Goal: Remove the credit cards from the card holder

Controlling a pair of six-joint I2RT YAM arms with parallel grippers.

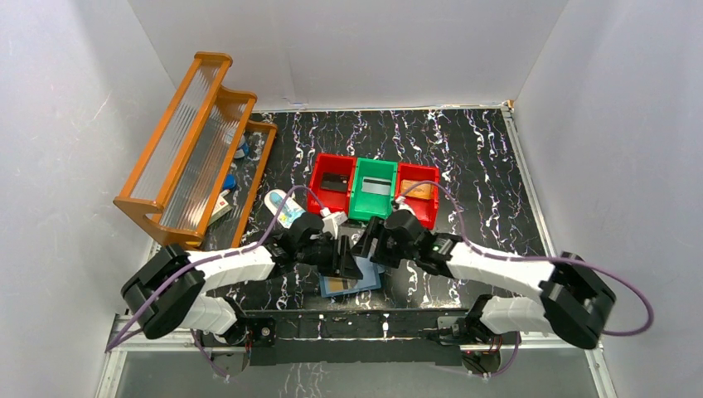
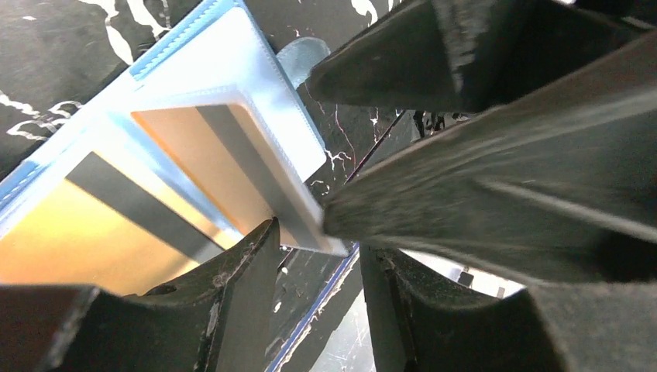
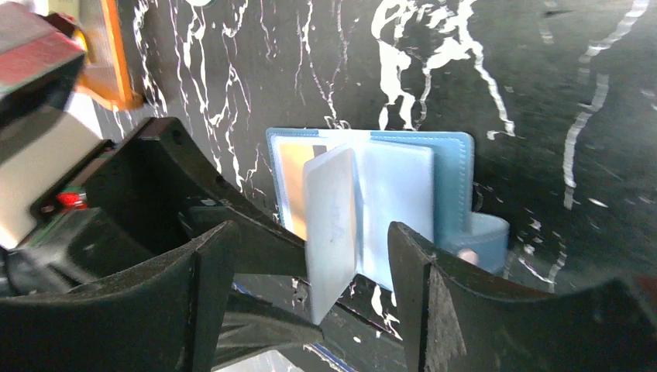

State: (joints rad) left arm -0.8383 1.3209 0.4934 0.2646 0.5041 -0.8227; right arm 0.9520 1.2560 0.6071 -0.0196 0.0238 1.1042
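Observation:
The blue card holder [image 1: 352, 283] lies open on the black marbled table, just ahead of the arm bases. In the left wrist view its pale pockets [image 2: 232, 70] hold tan-orange cards [image 2: 70, 240] with grey stripes. In the right wrist view one pale pocket leaf [image 3: 331, 225] stands upright, with a tan-orange card [image 3: 293, 182] behind it. My right gripper [image 3: 311, 229] is open, and the leaf stands between its fingers. My left gripper [image 2: 318, 239] is open, with the leaf's corner at its fingertips. Both grippers meet over the holder: the left gripper [image 1: 346, 259] and the right gripper [image 1: 370, 242].
Three bins stand beyond the holder: a red bin [image 1: 319, 170] with a black card [image 1: 334, 182], a green bin [image 1: 362, 211] with a grey card [image 1: 375, 186], and a red bin [image 1: 406, 211] with a tan-orange card [image 1: 419, 191]. An orange rack [image 1: 195, 141] stands at the left, near a white-and-blue oval case [image 1: 282, 207].

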